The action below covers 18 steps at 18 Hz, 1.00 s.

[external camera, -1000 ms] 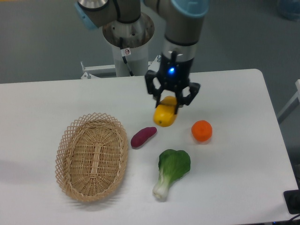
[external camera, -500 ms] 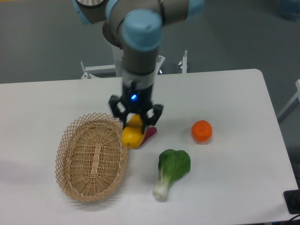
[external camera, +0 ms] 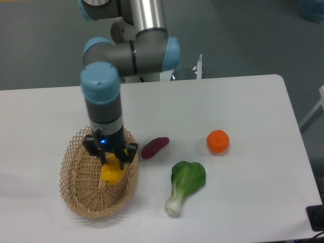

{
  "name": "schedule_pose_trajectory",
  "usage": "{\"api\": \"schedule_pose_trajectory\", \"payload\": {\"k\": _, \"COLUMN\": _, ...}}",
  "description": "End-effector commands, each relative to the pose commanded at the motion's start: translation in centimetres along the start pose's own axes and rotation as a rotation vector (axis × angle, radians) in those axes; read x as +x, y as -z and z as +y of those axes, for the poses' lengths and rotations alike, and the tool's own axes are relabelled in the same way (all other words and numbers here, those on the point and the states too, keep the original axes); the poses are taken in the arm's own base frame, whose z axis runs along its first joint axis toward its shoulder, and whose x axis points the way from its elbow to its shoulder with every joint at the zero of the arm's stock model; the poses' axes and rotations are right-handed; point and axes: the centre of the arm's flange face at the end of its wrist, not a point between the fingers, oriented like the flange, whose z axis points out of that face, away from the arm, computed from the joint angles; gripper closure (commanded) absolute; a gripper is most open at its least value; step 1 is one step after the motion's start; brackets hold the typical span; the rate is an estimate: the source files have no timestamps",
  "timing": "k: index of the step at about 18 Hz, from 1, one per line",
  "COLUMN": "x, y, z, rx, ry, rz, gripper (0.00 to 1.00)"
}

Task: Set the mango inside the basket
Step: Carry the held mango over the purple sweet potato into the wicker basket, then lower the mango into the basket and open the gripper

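Observation:
The yellow-orange mango (external camera: 112,173) hangs in my gripper (external camera: 111,158), whose fingers are shut on its upper part. Gripper and mango are over the inside of the oval tan wicker basket (external camera: 81,195), toward its right half. I cannot tell whether the mango touches the basket floor. The arm reaches down from the upper left and hides part of the basket's far rim.
A purple sweet potato (external camera: 155,147) lies just right of the basket. A green bok choy (external camera: 185,183) lies further right and nearer. A round orange (external camera: 218,141) sits to the right. The robot base stands at the table's back edge.
My gripper has carried the mango left and toward the front, from behind and to the right of the sweet potato, past the basket's right rim, to over the basket's inside. The other produce has not moved.

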Motion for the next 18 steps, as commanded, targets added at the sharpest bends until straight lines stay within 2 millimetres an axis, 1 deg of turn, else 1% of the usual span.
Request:
{"api": "schedule_pose_trajectory", "payload": {"k": 2, "x": 0.7, "y": -1.5, "z": -0.2, "rx": -0.024, "ry": -0.012, "rz": 0.007, "gripper": 0.39}}
{"api": "schedule_pose_trajectory", "payload": {"k": 4, "x": 2.2, "y": -3.2, "z": -0.3, "rx": -0.065, "ry": -0.046, "rz": -0.023, "gripper": 0.39}}
{"api": "schedule_pose_trajectory", "payload": {"k": 5, "x": 2.7, "y": -3.7, "z": -0.3, "rx": -0.082, "ry": -0.058, "rz": -0.048, "gripper": 0.39}}
{"api": "schedule_pose_trajectory", "payload": {"k": 6, "x": 3.2, "y": -3.9, "z": -0.4, "rx": -0.086, "ry": -0.068, "rz": -0.059, "gripper": 0.39}}
{"api": "schedule_pose_trajectory", "payload": {"k": 7, "x": 3.4, "y": -3.8, "z": -0.5, "rx": -0.085, "ry": -0.077, "rz": -0.059, "gripper": 0.36}}
{"api": "schedule_pose_trajectory", "payload": {"k": 9, "x": 3.4, "y": -3.0, "z": -0.7, "rx": -0.069, "ry": -0.076, "rz": -0.062, "gripper": 0.27}}
{"api": "schedule_pose_trajectory", "payload": {"k": 11, "x": 3.4, "y": -2.7, "z": -0.9, "rx": -0.062, "ry": -0.07, "rz": -0.064, "gripper": 0.18}}
{"api": "schedule_pose_trajectory", "payload": {"k": 15, "x": 3.3, "y": -2.3, "z": -1.1, "rx": -0.038, "ry": -0.07, "rz": -0.074, "gripper": 0.07}}
{"api": "schedule_pose_trajectory", "payload": {"k": 17, "x": 3.2, "y": -1.6, "z": -1.2, "rx": -0.026, "ry": -0.07, "rz": -0.079, "gripper": 0.01}}
{"api": "schedule_pose_trajectory", "payload": {"k": 18, "x": 3.1, "y": -1.3, "z": -1.3, "rx": -0.02, "ry": -0.068, "rz": -0.079, "gripper": 0.0}}
